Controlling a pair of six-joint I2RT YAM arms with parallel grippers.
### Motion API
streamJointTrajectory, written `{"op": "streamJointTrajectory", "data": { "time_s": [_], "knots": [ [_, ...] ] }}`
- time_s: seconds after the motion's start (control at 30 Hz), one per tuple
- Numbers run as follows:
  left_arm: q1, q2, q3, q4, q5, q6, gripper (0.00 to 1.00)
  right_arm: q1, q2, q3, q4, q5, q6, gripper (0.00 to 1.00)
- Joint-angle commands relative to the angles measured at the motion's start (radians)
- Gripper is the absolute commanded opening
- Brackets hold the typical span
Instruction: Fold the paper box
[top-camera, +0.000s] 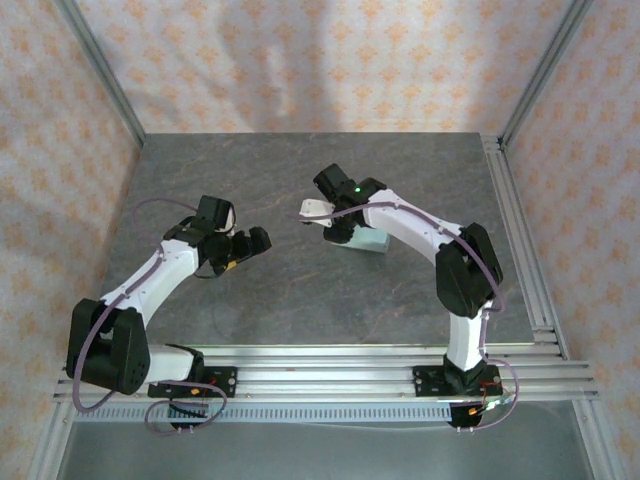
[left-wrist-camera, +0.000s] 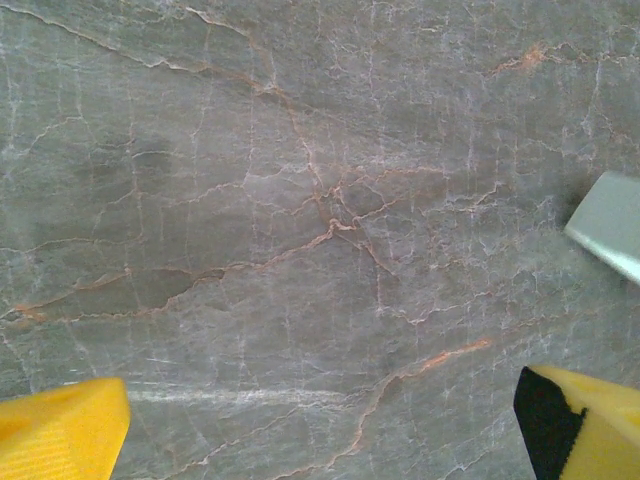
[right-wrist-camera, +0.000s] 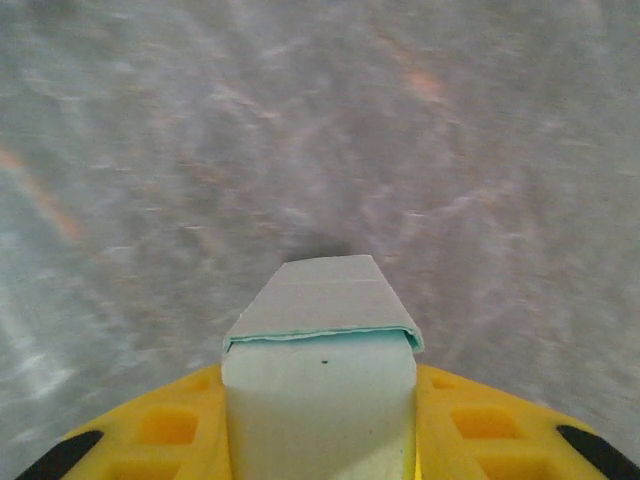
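Between the yellow fingers (right-wrist-camera: 165, 432) of the right gripper (right-wrist-camera: 320, 450), the paper box (right-wrist-camera: 320, 395) is seen end-on. Its pale mint card fills the gap from one finger to the other, so the claw is taken to be clamped on it. From above, the box is found under the right wrist, a little right of the table's (top-camera: 300, 290) middle (top-camera: 370, 243); whether it is lifted or resting on the surface cannot be told. An end flap (right-wrist-camera: 320, 295) is folded over the far end, with a crease showing across it. The left gripper (left-wrist-camera: 320, 440) is held with its jaws wide apart and nothing between them over bare stone-patterned table, and a corner of the box is caught at the right edge of its wrist view (left-wrist-camera: 612, 225). The box is judged to be very light and made of thin card, easily dented or bowed if squeezed hard, with flaps likely to spring back open. The smooth surface may let it slide within a loose hold. Hold is best taken across the broad flat walls near a folded edge, with gentle pressure, and the free flaps left clear for tucking.
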Motion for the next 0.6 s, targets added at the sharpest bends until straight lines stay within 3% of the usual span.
{"op": "streamJointTrajectory", "data": {
  "time_s": [0.0,0.3,0.47,0.57],
  "knots": [
    [0.008,0.009,-0.014,0.023,-0.001,0.019,1.00,0.019,-0.042,-0.061,0.216,0.233,-0.002,0.36],
    [0.007,0.006,-0.016,0.015,-0.015,0.024,1.00,0.064,0.058,-0.274,0.843,0.574,-0.187,0.37],
    [0.008,0.004,-0.022,0.015,-0.019,0.025,1.00,0.071,0.069,-0.402,1.118,0.518,-0.212,0.35],
    [0.009,0.003,-0.023,0.014,-0.020,0.027,1.00,0.086,0.066,-0.444,1.155,0.458,-0.209,0.36]
  ]
}}
